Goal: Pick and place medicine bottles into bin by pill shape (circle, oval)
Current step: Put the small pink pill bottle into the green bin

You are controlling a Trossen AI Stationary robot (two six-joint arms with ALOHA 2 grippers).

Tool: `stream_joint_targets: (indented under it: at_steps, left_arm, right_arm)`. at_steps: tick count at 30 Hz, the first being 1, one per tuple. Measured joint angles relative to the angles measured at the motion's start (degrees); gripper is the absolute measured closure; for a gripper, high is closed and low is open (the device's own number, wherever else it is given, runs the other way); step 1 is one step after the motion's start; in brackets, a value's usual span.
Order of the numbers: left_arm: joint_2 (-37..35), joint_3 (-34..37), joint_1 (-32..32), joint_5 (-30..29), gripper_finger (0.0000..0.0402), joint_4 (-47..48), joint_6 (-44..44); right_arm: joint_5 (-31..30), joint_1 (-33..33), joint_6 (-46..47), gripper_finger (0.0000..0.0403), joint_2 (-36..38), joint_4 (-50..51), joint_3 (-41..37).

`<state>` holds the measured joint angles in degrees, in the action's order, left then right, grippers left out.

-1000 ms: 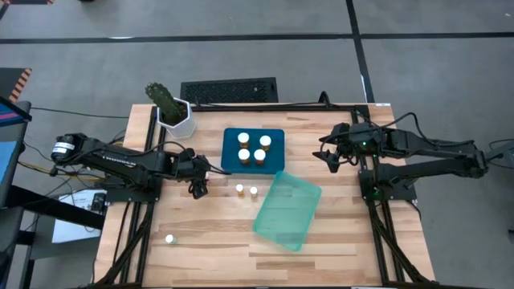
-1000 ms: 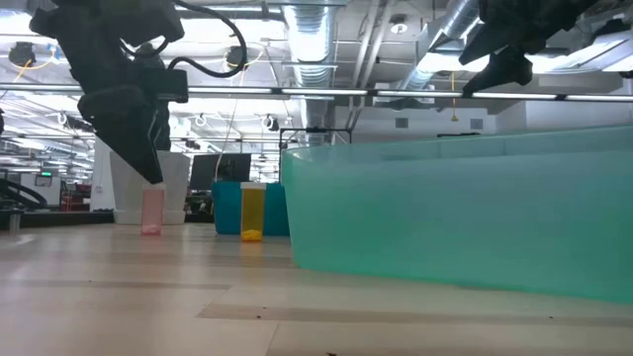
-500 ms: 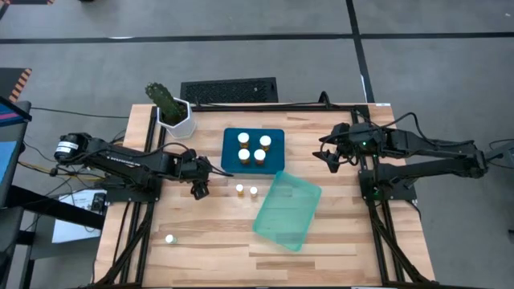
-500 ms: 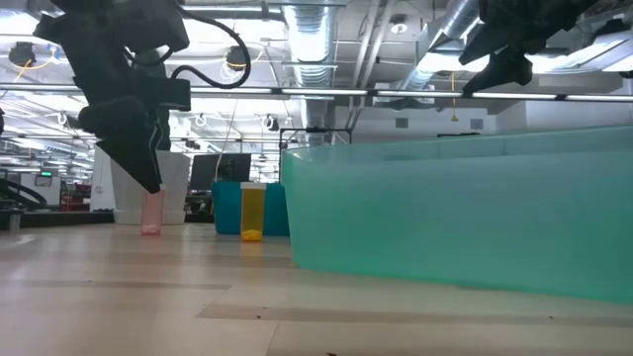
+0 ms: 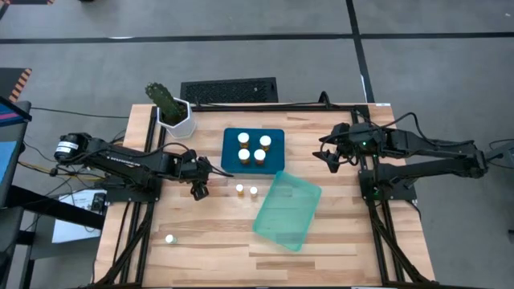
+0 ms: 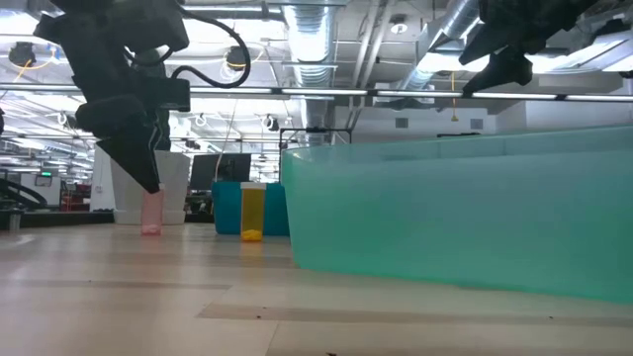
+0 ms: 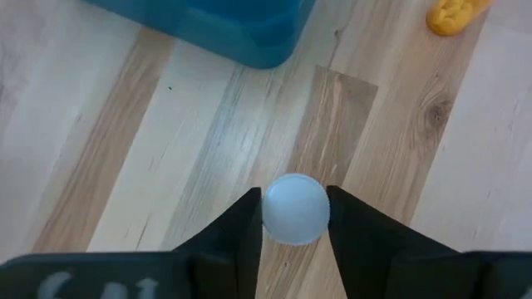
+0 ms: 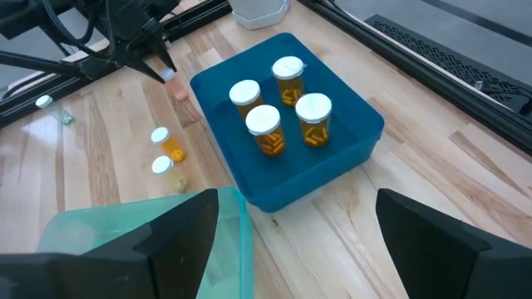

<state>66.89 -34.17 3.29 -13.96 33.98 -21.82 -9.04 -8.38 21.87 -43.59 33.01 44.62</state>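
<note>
Clearly, the left gripper (image 7: 295, 218) stood over a pale bottle (image 7: 295, 209) on the surface beside the blue bin (image 5: 253, 148) — fingers (image 7: 237, 228) closed on its cap — ready for lifting.

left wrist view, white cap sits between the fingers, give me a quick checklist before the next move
1. Left gripper centred on the slim pale bottle with the round white cap: ok, the cap sits between both fingers.
2. Fingers closed on the cap: ok, the jaws touch it on both sides.
3. Bottle upright: ok in the low view.
4. Neighbours clear of the grasp: ok, the blue plastic bin and the two small white-capped bottles stand apart.
5. Teal translucent bin ready to receive: cannot tell, it lies askew.
6. Right gripper out of the way: ok, raised near the table's right side.
</note>
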Motion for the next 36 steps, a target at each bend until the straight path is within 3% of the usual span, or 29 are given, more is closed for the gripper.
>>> stream_joint_targets:
  at_steps: [9,16,21,27,36]
  left_arm:
    - [0.0,-4.8,0.0,0.4,0.0291,2.6,-6.6]
    - [0.0,-19.1,0.0,1.4,0.029,3.1,-6.3]
    - [1.5,-29.4,0.0,-1.8,0.029,2.7,-2.8]
    - [9.3,-42.5,-0.1,-2.8,0.029,2.3,2.1]
    - [29.2,-63.0,0.0,0.3,0.029,4.4,12.4]
  right_arm:
    - [0.0,0.0,0.2,0.0069,0.0,0.0,0.0]
    - [0.0,0.0,0.2,0.0069,0.0,0.0,0.0]
    - [0.0,0.0,0.2,0.0069,0.0,0.0,0.0]
    - [0.0,0.0,0.2,0.0069,0.0,0.0,0.0]
    - [0.0,0.0,0.1,0.0069,0.0,0.0,0.0]
